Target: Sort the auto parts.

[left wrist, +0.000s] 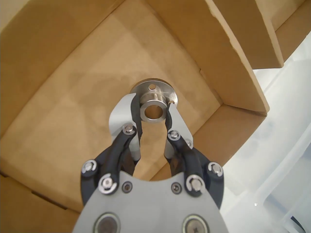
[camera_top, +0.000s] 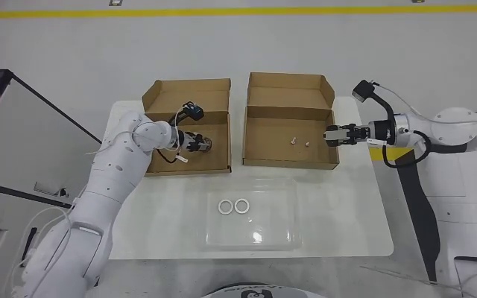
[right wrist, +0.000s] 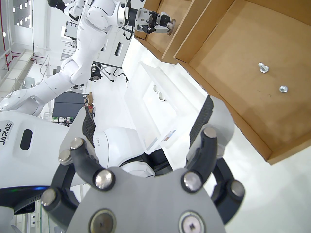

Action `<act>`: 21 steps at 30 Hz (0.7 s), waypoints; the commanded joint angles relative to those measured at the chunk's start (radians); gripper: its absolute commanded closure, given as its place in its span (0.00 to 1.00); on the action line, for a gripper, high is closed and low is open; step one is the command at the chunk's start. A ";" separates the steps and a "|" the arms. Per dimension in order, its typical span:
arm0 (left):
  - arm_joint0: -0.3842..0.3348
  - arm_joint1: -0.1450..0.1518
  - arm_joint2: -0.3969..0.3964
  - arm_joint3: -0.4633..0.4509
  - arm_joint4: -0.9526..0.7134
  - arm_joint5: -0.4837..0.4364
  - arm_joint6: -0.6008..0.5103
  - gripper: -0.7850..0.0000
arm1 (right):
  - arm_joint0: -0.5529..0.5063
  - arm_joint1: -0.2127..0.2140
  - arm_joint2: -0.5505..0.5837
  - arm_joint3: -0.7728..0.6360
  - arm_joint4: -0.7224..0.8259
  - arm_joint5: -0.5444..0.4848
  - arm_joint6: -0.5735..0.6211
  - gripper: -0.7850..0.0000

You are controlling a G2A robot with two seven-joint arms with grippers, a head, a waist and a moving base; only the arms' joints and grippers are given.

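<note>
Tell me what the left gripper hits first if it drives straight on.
Its held flanged part would meet the left box first, probably the floor near its wall; depth is unclear.

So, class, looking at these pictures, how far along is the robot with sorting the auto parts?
Apparently done: two bolts lie in the right box. In hand: the left gripper is shut on a flanged bushing over the left box. Left: two white rings in the clear tray; the right gripper is open and holds nothing.

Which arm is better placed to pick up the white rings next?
Probably the right: the right jaws stand open and empty by the right box, while the left jaws are shut on a flanged metal part.
</note>
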 commanded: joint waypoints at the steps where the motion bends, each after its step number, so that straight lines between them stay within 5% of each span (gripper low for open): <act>1: -0.003 -0.001 0.008 0.008 0.006 -0.003 0.007 1.00 | 0.000 0.000 0.000 0.000 0.000 0.000 0.000 0.00; 13: -0.005 0.001 0.030 0.019 0.022 -0.003 0.024 1.00 | 0.000 0.000 0.000 0.000 0.000 0.000 0.000 0.00; 14: -0.004 0.002 0.030 0.017 0.020 -0.003 0.025 0.73 | 0.000 0.000 0.000 0.000 0.000 0.000 0.000 0.00; 15: -0.002 0.002 0.031 0.016 0.017 -0.002 0.023 0.64 | 0.000 0.000 0.000 0.000 0.000 0.000 0.000 0.00; 21: 0.003 0.007 0.028 0.007 0.004 -0.005 0.022 0.53 | 0.000 0.000 0.000 0.000 0.000 0.000 0.000 0.00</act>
